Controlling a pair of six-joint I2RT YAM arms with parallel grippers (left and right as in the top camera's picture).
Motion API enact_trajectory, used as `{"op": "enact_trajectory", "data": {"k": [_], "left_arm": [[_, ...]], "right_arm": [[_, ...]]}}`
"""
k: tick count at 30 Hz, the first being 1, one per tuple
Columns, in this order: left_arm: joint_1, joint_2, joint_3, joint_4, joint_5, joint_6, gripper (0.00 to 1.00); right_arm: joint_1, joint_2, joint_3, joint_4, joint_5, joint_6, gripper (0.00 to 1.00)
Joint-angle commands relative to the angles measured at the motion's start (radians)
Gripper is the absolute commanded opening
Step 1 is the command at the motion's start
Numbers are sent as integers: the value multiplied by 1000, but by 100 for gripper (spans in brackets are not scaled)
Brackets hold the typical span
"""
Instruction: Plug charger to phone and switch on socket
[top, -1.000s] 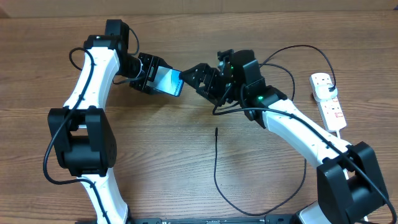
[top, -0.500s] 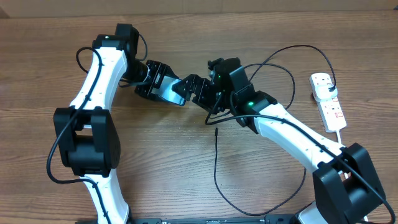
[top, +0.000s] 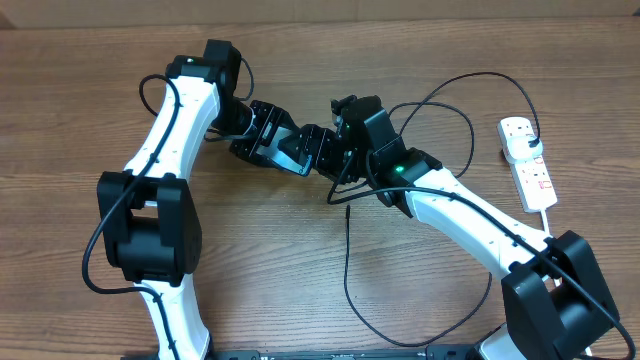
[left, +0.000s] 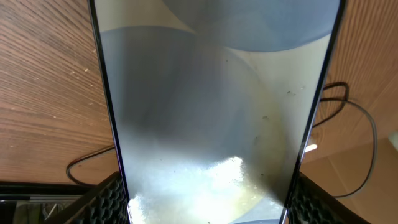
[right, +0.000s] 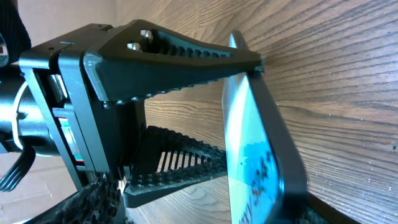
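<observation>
- Left end effector (top: 272, 143): clamped on the phone (left: 211, 118) across its long edges. It holds the phone raised and tilted at about 11 o'clock of the table (top: 80, 90) centre, probably to present the port edge to the other arm.
- Right end effector (top: 318, 150): around the phone's 3 o'clock end. Its fingers are apart and closing.
- Charger (top: 346, 262): slack on the table. Its plug tip (top: 347, 208) lies free at 5 o'clock of the phone, so plugging is judged not yet done.
- Socket (top: 530, 172): near the table's 3 o'clock edge, well apart from the left arm.
</observation>
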Motion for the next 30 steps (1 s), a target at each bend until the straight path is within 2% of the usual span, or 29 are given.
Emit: {"op": "enact_trajectory", "data": {"k": [1, 3, 13, 18, 30], "left_arm": [[-15, -50, 35, -2, 61, 37, 4], [-19, -50, 35, -2, 68, 39, 5], [-20, -64, 35, 1, 82, 47, 4], [-23, -84, 35, 1, 82, 47, 4], [-53, -103, 35, 8, 83, 47, 5]], "right_arm": [[6, 3, 19, -4, 13, -1, 75], [6, 3, 19, -11, 22, -1, 72], [6, 5, 18, -34, 50, -2, 70], [6, 5, 18, -34, 55, -2, 55], [18, 22, 18, -18, 63, -1, 47]]}}
